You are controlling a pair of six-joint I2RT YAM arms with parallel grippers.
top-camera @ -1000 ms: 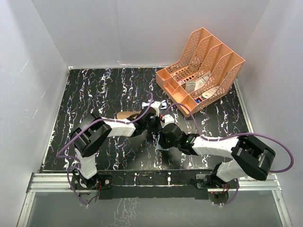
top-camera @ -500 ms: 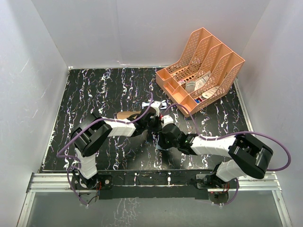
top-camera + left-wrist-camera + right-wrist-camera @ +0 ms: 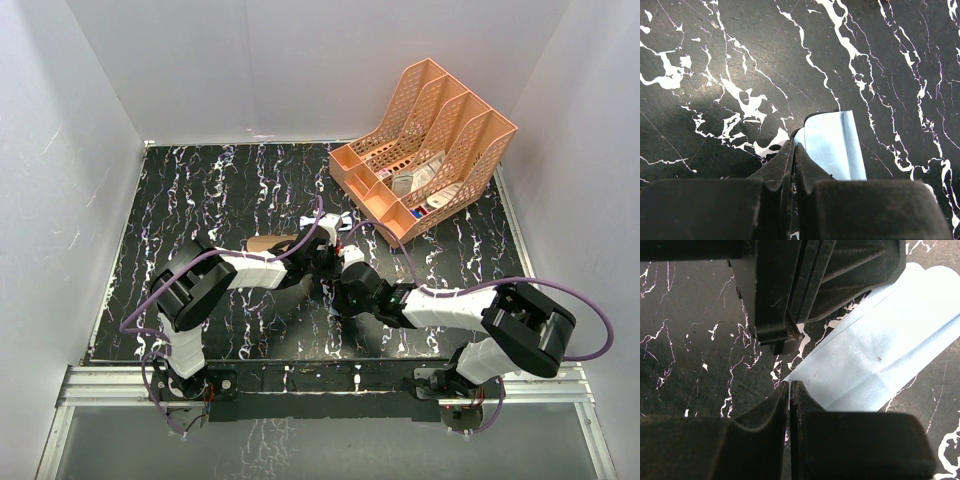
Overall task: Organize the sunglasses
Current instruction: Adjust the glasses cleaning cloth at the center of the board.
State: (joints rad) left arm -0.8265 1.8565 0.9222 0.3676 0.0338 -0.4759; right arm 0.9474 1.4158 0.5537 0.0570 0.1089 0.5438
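- The left gripper [image 3: 794, 146] has its jaws pressed flat together on the far edge of the light blue cloth [image 3: 832, 150], and the fabric curls up off the table there.
- The right gripper [image 3: 790, 385] is closed to a hairline slit. Its tips sit at a pointed corner of the cloth; whether any fabric is caught between them cannot be told.
- The two grippers are close together over the cloth, and the left one's fingers [image 3: 774, 335] show just above it in the right wrist view.
- The cloth is creased lengthwise and lies on a black, white-veined table [image 3: 200, 200].
- The sunglasses [image 3: 343, 218] lie on the table beyond the cloth, apart from both grippers. They are small, with a thin white frame and a bluish tint at the lenses, and the left arm partly covers them.
- A brown case [image 3: 268, 242] lies beyond the cloth and to its left.
- An orange rack [image 3: 470, 120] stands well beyond the cloth, to its right.
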